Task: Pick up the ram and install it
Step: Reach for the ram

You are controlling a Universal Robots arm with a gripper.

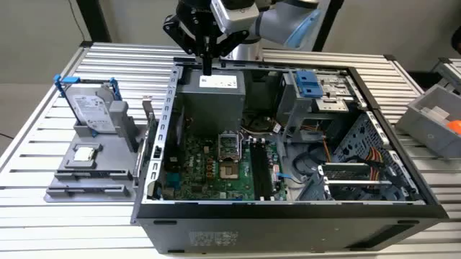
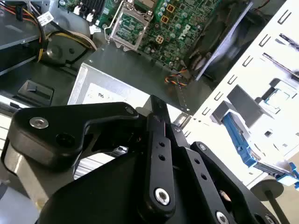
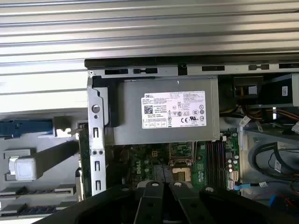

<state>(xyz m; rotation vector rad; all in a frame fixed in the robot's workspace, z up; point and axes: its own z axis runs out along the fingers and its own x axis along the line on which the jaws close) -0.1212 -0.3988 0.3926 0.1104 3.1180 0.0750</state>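
**Reach for pickup, nothing held**

Black fingers [image 1: 207, 63] are clenched on nothing, held over the grey metal power supply box [image 1: 212, 100]. The thin ram stick [image 3: 82, 161] appears to sit in the long slots at the near end of the grey plastic parts holder [image 1: 86, 172]. It is best gripped mid-length, squarely, with fingers released first.

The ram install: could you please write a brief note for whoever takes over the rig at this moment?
Gripper: shut, holding nothing, hanging over the power supply at the far edge of the open case in the exterior view.
Ram: apparently in the long slots at the near end of the gray fixture; hard to confirm.
Memory slots: look empty.
Done: nothing that shows.
Left: the pick-up and the install.
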